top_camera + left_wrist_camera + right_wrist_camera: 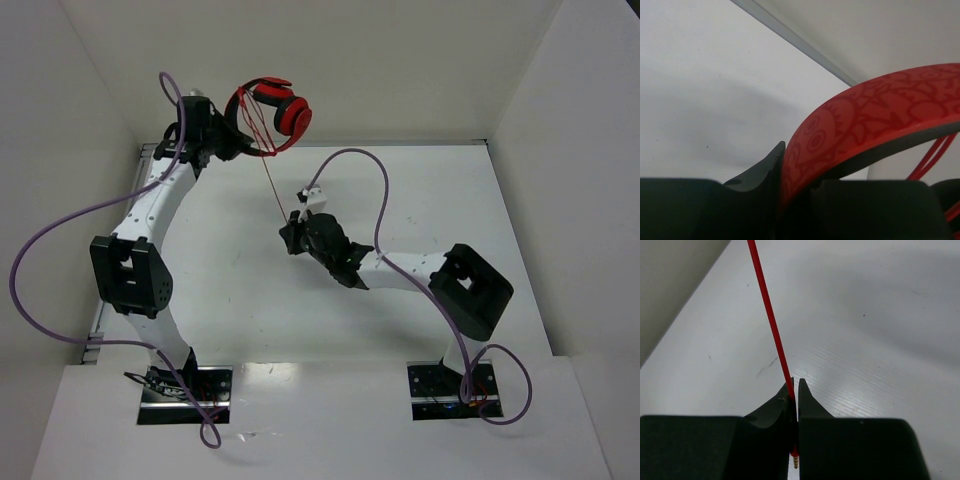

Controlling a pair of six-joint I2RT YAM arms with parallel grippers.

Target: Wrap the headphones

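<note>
At the near edge of the tabletop [230, 300] the two arms are standing on their bases, each with a purple cable [40, 262] looping beside it. The right arm [400, 270] is reaching leftward toward the middle of the tabletop. Its jaws are pressing together on the thin red cord [771, 320] right at its end, and the small metal plug [795, 460] is poking out just behind the pinch, as the right wrist view is showing. From that grip the cord is running taut in a straight line, away from the arms and slightly left, over the white surface toward the far left corner. There the left arm [160, 210] is stretching out, and its jaws are clamping the band of the headphones [272, 108]. In the left wrist view the band [875, 110] is sitting between the two black fingers, its patterned red outer face curving up and to the right, with the dark padding lining its underside. Two red strands of cord are showing at the right edge of that view, below the band. From above, the headphones are appearing against the far wall [400, 60], the red cups lying to the right of the grip, and thin red strands are crossing the opening inside the band.
</note>
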